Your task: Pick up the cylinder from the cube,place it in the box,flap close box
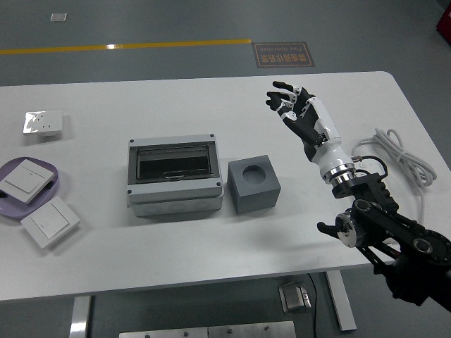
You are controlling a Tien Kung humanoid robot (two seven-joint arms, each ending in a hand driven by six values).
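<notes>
A grey cube (pixel 254 184) sits mid-table with a round recess in its top face; I cannot tell whether a cylinder sits in that recess. Just left of it, almost touching, stands the grey box (pixel 175 176), its dark see-through flap lying flat over the top. My right hand (pixel 286 103) hovers above the table behind and to the right of the cube, well apart from it. Its fingers are loosely spread and hold nothing. The left arm is out of the picture.
A coiled white cable (pixel 402 156) lies near the table's right edge beside my forearm. At far left a purple plate (pixel 54 185) carries a white switch panel, another panel (pixel 49 222) lies in front of it, and a small wrapped switch (pixel 44 123) sits further back.
</notes>
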